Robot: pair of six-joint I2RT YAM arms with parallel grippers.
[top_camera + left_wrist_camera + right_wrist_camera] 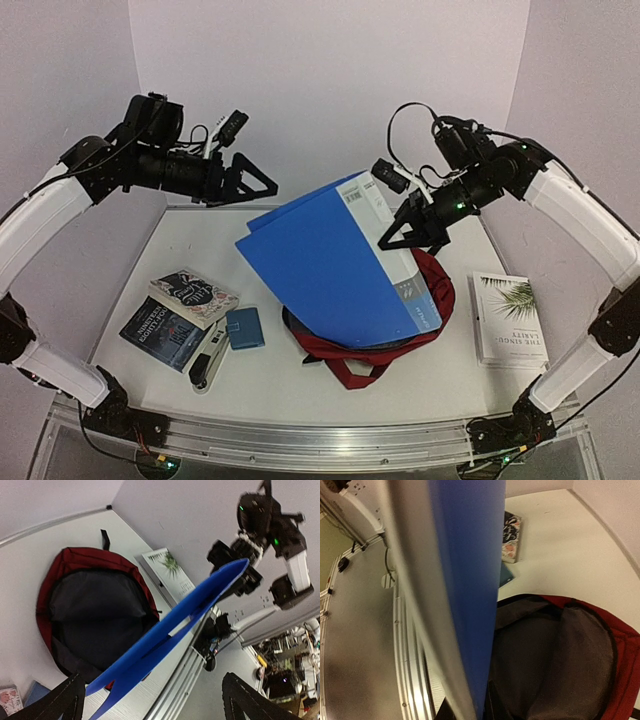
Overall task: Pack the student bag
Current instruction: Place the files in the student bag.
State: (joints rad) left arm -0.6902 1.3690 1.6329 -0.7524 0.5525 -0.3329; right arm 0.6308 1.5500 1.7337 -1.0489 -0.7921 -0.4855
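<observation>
Here, a white table [300,400] boxed by pale walls [330,80] holds a dark red fabric backpack [440,295]. The right gripper [402,236] clamps a blue plastic folder [330,265]; the left gripper [255,188] gapes.

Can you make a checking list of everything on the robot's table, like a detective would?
Surface: white table, smooth.
Job's things: student bag lying open; blue folder slanted over it.
Clutter: two books, small blue case and stapler-like tool on the left; white book on the right.
Grippers: right gripper shut on the blue folder's upper edge; left gripper open, holding nothing.
Cables: black cable looping above the right wrist.
Surroundings: plain white walls; metal rail in front.
</observation>
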